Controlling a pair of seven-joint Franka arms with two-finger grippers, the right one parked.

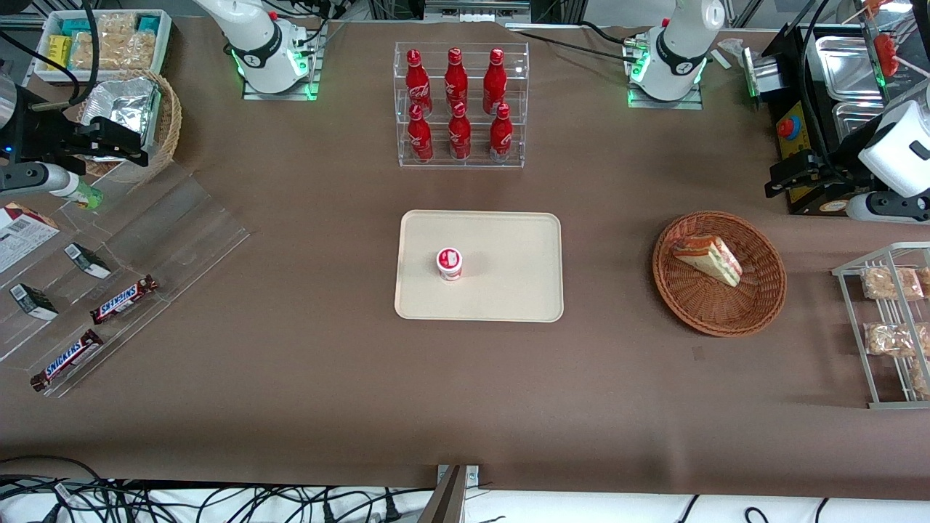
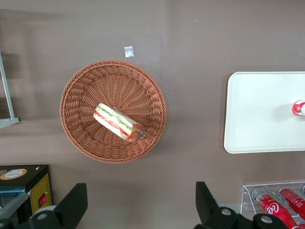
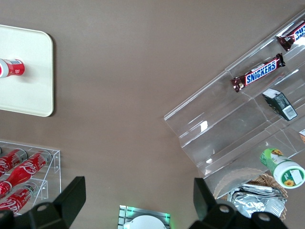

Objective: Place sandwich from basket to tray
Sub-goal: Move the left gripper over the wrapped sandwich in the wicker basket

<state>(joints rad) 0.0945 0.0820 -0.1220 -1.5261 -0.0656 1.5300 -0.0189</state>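
Wicker, dark reddish-brown and tightly woven, forms the round shallow basket [image 1: 719, 273] in which the sandwich [image 1: 706, 260] is seen lying, toward the working arm's end of the bench [image 1: 290, 363]. The sandwich is a triangular wedge in clear wrap — white bread outside, with red, green and pale filling layers shown along its cut face. It is laid on its side, roughly in the middle of the basket floor, with its long axis set on a diagonal: in the front view one end is turned toward the tray and away from the camera, the other toward the wire rack [image 1: 890, 327] and nearer the camera. In the left wrist view the same wedge [image 2: 118, 122] is seen slanting across the basket [image 2: 86, 86], its filling stripes running along its length and a red patch showing at one end.

The cream-beige tray [image 1: 508, 290] is set flat at mid-bench, well apart from the basket, and a small red-and-white cup [image 1: 450, 263] stands upright on it.

The end effector [image 2: 140, 210] is held above the bench, clear of the basket and touching nothing — its two fingers [image 2: 71, 205] are spread wide, with nothing between them.
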